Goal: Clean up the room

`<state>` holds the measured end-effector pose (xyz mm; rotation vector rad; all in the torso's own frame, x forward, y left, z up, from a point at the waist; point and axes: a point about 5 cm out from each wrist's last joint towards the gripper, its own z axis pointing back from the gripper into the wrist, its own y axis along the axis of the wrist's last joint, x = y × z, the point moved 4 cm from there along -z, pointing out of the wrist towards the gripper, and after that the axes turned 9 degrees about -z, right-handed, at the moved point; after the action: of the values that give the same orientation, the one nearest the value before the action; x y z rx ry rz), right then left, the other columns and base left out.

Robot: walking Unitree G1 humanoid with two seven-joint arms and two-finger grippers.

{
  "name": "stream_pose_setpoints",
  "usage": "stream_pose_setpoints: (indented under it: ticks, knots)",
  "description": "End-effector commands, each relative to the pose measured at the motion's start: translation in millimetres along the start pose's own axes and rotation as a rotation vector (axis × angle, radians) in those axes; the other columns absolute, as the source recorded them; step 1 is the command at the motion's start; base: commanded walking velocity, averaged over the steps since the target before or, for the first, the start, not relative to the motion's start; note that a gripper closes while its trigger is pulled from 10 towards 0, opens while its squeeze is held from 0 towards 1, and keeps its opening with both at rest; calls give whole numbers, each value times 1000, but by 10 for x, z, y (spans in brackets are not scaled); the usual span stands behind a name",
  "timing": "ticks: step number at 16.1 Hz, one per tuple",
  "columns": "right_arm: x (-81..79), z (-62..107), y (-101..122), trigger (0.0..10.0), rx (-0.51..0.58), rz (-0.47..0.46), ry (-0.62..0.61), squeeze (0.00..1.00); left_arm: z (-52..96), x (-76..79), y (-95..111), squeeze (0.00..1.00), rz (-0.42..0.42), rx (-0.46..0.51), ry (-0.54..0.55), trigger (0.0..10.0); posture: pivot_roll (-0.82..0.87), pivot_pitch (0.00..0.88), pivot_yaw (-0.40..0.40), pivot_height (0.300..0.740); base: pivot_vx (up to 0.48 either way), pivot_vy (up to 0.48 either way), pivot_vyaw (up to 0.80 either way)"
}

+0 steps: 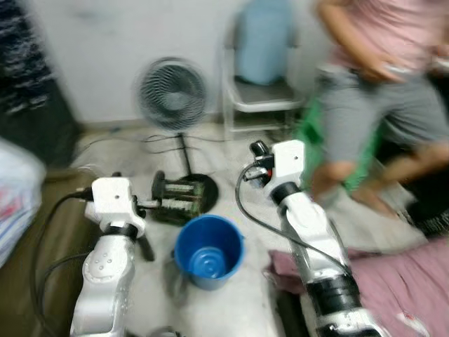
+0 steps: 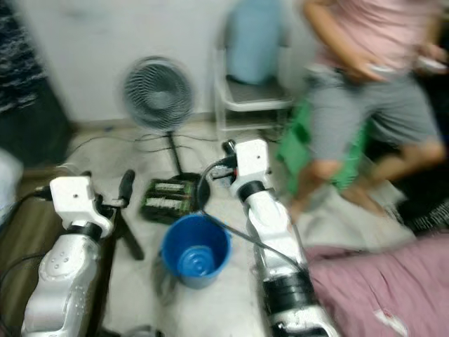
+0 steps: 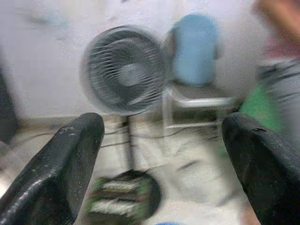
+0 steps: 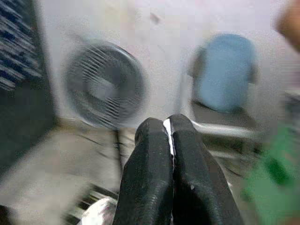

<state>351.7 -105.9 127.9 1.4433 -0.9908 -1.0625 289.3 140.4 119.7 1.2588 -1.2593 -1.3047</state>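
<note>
- We see a blue bucket [image 1: 208, 254] standing upright on the floor, just in front of us and between our two arms.
- It sits a bit nearer our left gripper [image 3: 159, 159], whose two black fingers are spread wide apart and hold nothing.
- Our right gripper [image 4: 169, 140] has its fingers pressed together, with something thin and white between them.
- A green and black box-like thing [image 1: 181, 199] lies on the floor just past the bucket, by the base of a standing fan [image 1: 172, 95].
- The head views show the bucket, while the wrist views look over it at the fan and a chair [image 3: 197, 96].
- A person [image 1: 379, 84] stands near our right side.
- Everything is blurry.
</note>
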Motion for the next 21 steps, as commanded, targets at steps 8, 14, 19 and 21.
stream_pose_setpoints:
  ticks: [8,14,19,21]
  knots:
    - [-147,-53,55,10000,23,-17,38,0,25,-145,-32,0,-33,-19,53,10000,15,0,-25,740,227,0,0]
    - [-182,-67,76,10000,32,-1,53,0,4,-173,-23,0,-38,-16,71,10000,13,0,-25,740,0,0,533]
    - [-182,-68,66,10000,27,-1,53,0,15,-156,-42,0,-36,-24,57,10000,12,0,-26,740,0,0,800]
    - [-178,-70,61,10000,24,0,51,0,9,-141,-33,0,-30,-20,49,10000,12,0,-26,740,0,0,800]
